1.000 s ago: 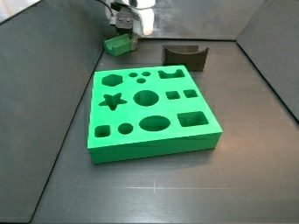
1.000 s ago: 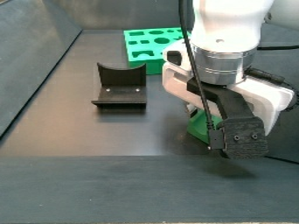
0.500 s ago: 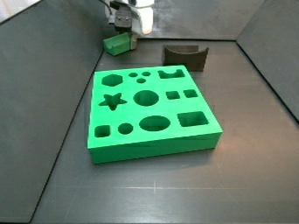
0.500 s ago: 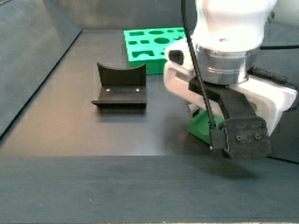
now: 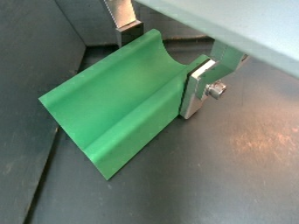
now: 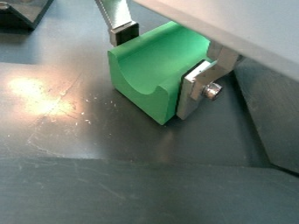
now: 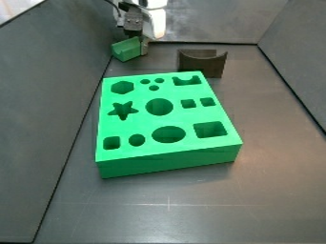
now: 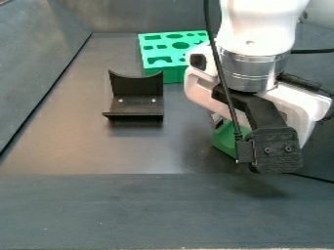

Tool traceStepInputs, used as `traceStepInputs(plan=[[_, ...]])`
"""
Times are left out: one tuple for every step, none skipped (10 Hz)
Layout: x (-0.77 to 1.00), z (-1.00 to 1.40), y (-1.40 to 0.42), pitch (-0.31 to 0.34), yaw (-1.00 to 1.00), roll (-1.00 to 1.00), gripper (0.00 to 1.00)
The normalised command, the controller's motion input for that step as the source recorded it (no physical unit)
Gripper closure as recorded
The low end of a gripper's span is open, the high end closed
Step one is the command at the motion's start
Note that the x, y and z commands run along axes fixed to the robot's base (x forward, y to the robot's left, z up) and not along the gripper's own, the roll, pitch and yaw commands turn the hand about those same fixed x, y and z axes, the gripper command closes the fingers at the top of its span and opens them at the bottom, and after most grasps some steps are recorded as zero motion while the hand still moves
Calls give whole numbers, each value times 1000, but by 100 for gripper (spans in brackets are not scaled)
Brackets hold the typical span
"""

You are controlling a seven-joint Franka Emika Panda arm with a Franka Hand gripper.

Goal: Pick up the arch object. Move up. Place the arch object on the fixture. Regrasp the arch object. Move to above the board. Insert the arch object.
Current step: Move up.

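The arch object (image 7: 126,47) is a small green block lying on the dark floor near the back wall, its curved notch facing up in both wrist views (image 5: 117,96) (image 6: 152,66). My gripper (image 5: 160,68) (image 6: 158,68) straddles it, one silver finger (image 5: 198,87) flat against one side and the opposite pad (image 6: 124,33) at the other side. From a side view the gripper (image 8: 235,132) covers most of the arch object (image 8: 229,144). The dark fixture (image 7: 201,61) (image 8: 133,94) stands apart from it with its scooped top bare. The board (image 7: 166,119) (image 8: 174,47) lies flat with its cutouts showing.
Grey enclosure walls (image 7: 64,57) rise close behind and beside the arch object. The arm's white body (image 8: 255,39) and a cable stand above the block. Dark floor (image 7: 274,143) stretches around the board.
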Motion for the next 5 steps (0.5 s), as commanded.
traceStepInputs(plan=[[0, 876, 52, -18, -14, 6, 100], [-15, 790, 35, 12, -25, 11, 100], [-15, 627, 16, 51, -32, 30, 100], [-14, 543, 13, 68, -31, 39, 100], [-11, 380, 4, 92, -25, 60, 100]])
